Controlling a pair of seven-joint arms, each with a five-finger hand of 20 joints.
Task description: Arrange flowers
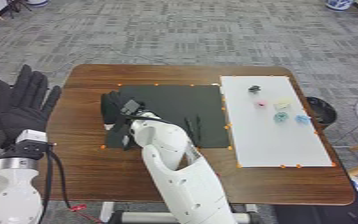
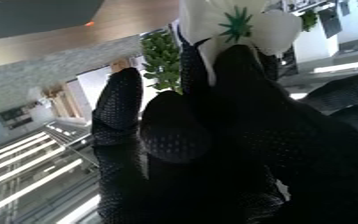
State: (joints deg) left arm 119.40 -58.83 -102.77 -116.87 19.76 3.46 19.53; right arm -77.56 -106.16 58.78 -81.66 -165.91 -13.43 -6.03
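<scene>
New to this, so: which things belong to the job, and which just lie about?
Likely the job:
white flower in the right hand
pink flower
yellow flower
teal flower
blue flower
white board

Apparently lying about:
black bin
blue-and-white pot

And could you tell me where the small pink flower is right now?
In the head view, the pink flower lies on the white board at the right, just left of the pale yellow flower.
</scene>
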